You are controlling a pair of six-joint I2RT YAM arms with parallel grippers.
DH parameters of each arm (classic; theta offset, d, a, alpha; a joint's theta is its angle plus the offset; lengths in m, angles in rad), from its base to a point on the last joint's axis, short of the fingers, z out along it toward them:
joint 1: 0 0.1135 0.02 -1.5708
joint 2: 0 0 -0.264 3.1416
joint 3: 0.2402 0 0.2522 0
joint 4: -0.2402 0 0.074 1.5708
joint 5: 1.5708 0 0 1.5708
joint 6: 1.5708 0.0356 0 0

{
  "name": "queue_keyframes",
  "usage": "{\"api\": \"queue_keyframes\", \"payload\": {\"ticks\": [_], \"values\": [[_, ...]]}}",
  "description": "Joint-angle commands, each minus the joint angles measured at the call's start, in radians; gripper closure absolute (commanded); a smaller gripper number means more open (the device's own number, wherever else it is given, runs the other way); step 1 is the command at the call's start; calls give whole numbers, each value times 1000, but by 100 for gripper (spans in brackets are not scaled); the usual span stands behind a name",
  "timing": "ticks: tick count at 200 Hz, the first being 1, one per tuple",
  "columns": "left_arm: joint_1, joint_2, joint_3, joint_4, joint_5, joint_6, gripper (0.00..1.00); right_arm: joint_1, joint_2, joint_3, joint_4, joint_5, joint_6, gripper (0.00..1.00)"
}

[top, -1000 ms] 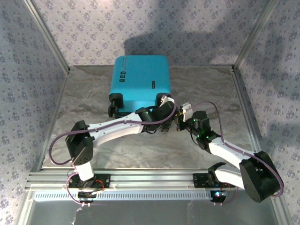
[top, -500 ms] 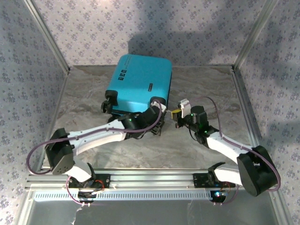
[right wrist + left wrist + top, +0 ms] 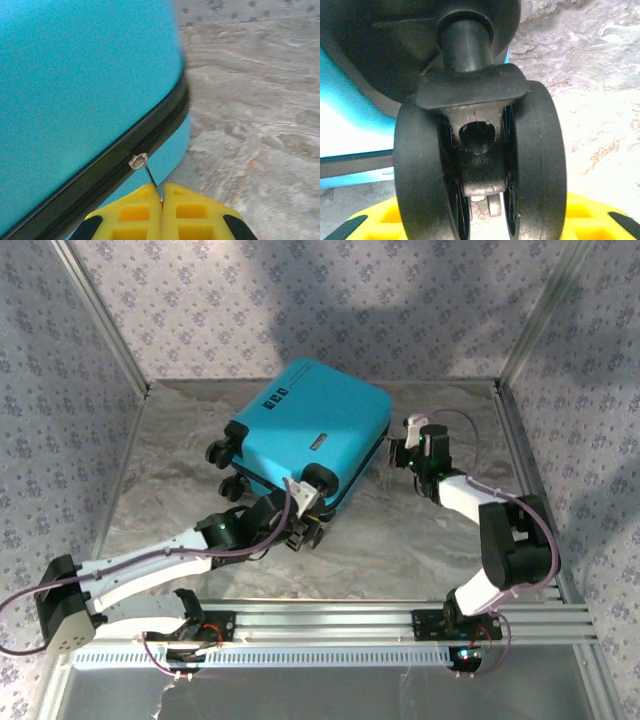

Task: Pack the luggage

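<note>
The turquoise luggage [image 3: 310, 425] lies closed and skewed on the marble table, its black wheels toward the near left. My left gripper [image 3: 303, 523] is closed round one double black wheel [image 3: 540, 160], whose tyres sit between the yellow fingers [image 3: 380, 220]. At the luggage's right side my right gripper [image 3: 400, 452] is shut on the thin metal zipper pull [image 3: 148, 173]. The pull hangs from the slider [image 3: 138, 161] on the black zipper band. In the right wrist view the turquoise shell [image 3: 75, 75] takes up the left half.
Two more wheels [image 3: 222, 452] stick out at the luggage's left end. Metal frame posts [image 3: 100, 315] and patterned walls close in the table on three sides. The arms' mounting rail [image 3: 320, 620] runs along the near edge. Bare marble [image 3: 400, 550] lies in front of the luggage.
The luggage has turned clockwise, its wheel end swinging to the near left with my left gripper. My right gripper has travelled farther back along the right side, pinching the zipper pull.
</note>
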Motion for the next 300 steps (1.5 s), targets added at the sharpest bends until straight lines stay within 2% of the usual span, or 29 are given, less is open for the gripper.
{"api": "queue_keyframes", "payload": {"ticks": [1,26,45,83,94,118,159,184,209,243,257,300], "values": [[104,-101,-34,39,-40,-42,74,-54,6,23,6,79,57,100],[252,-181,-78,6,-62,-133,69,-18,-27,-15,3,73,39,100],[354,-226,-104,9,-3,-160,63,11,-60,-66,17,64,41,100],[474,-250,-92,-13,13,-171,52,96,-149,-175,34,76,36,100],[504,-245,-85,-10,20,-178,46,127,-179,-199,32,83,34,100],[574,-214,-58,-6,94,-197,42,189,-230,-235,23,106,32,100],[589,-185,-2,-25,104,-194,38,285,-287,-269,12,153,26,100],[591,-204,43,-92,127,-234,37,287,-289,-268,6,160,20,100],[591,-266,35,-152,150,-325,28,276,-279,-267,7,160,14,100],[581,-348,-86,-42,319,-502,22,258,-261,-268,20,143,14,100],[561,-370,-139,27,357,-592,19,257,-257,-269,23,139,16,100],[443,-387,-193,122,313,-727,12,259,-260,-276,26,142,14,100]]}}
